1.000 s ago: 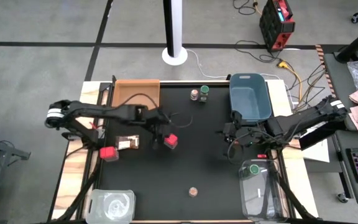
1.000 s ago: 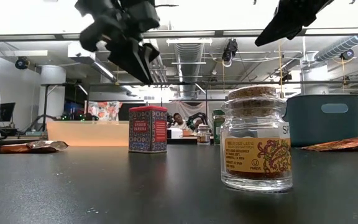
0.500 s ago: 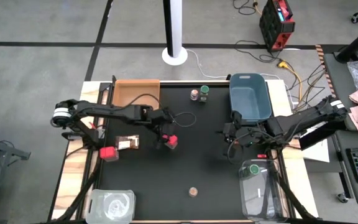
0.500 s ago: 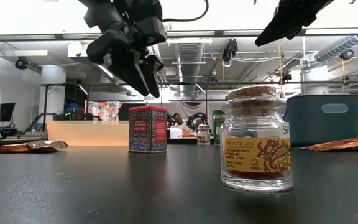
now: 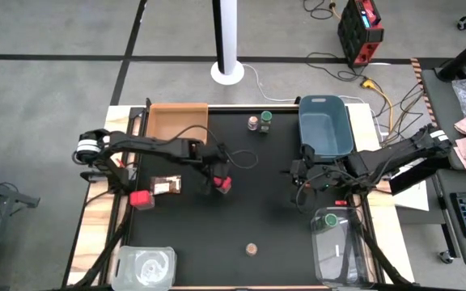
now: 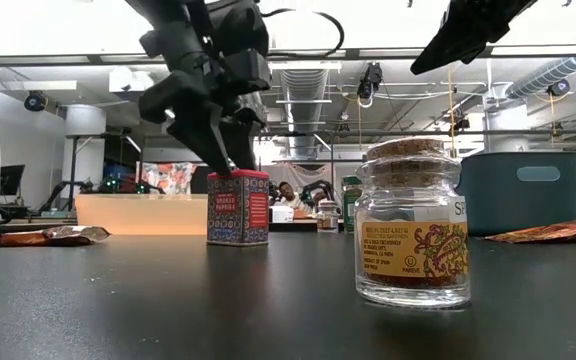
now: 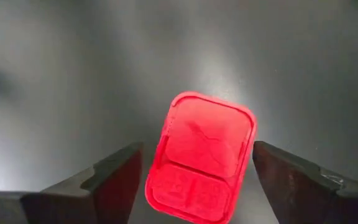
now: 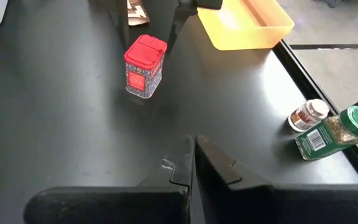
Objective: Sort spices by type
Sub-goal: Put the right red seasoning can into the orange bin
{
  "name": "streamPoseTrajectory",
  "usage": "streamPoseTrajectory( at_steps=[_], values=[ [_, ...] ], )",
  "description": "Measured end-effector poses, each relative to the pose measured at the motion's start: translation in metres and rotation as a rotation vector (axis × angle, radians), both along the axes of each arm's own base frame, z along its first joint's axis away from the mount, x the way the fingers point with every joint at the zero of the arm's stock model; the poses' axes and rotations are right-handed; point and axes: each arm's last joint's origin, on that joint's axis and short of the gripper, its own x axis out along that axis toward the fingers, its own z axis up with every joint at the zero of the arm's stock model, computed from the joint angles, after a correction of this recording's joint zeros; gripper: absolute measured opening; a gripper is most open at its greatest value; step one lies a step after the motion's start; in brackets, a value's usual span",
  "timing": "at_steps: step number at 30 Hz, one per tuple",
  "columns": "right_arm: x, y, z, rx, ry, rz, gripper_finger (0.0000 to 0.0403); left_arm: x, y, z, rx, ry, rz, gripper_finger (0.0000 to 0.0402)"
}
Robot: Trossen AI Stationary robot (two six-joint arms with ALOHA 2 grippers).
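Since a second ago my left tool (image 7: pixel 194 180) has dropped over the red spice box (image 7: pixel 201 155) mid-tabletop (image 5: pixel 265 218), fingers released either side. I judge this the pick-up step; next, clench squarely. Right tool (image 8: pixel 193 163) waits clenched. The box's base is hidden.

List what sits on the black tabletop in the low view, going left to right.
Flat brown-orange packet → orange tray → red paprika tin → cork-lidded spice jar → blue tub → second flat packet.
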Motion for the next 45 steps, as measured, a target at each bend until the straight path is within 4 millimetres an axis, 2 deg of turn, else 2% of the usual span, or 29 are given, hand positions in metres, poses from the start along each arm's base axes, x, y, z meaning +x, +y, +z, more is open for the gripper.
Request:
streamPoseTrajectory(
  at_steps=[9,12,15,17,24,29,32,38,42,45],
  values=[
    [0.000,0.000,0.000,-0.001,0.003,-0.001,0.0009,0.007,0.001,-0.024,0.007,0.070,-0.030,0.0281],
    [0.000,0.000,-0.001,-0.001,0.004,0.000,0.0009,0.007,0.001,-0.026,0.007,0.079,-0.033,0.0253],
    [0.000,0.000,-0.001,-0.001,0.004,-0.001,0.0009,0.008,0.001,-0.027,0.007,0.081,-0.034,0.0197],
    [0.000,0.000,-0.001,-0.001,0.004,0.000,0.0009,0.008,0.001,-0.027,0.009,0.081,-0.033,0.0192],
    [-0.001,0.000,-0.004,-0.004,0.013,-0.001,0.0009,0.002,0.001,-0.017,0.014,0.076,-0.002,0.0192],
    [-0.001,0.000,-0.005,-0.001,0.015,-0.003,0.0009,-0.009,0.005,0.006,0.105,0.038,0.042,0.0192],
    [-0.001,0.000,-0.005,0.003,0.009,-0.007,0.0009,-0.019,0.018,0.024,0.188,0.002,0.142,0.0192],
    [0.000,0.000,-0.004,0.004,0.004,-0.006,0.0009,-0.056,0.066,0.059,0.212,-0.048,0.405,0.0192],
    [0.000,0.000,-0.004,0.005,0.002,-0.006,0.0009,-0.090,0.103,0.079,0.172,-0.113,0.682,0.0192],
    [0.000,0.000,-0.004,0.005,-0.003,-0.006,0.0009,-0.118,0.130,0.086,0.122,-0.126,0.962,0.0192]
  ],
)
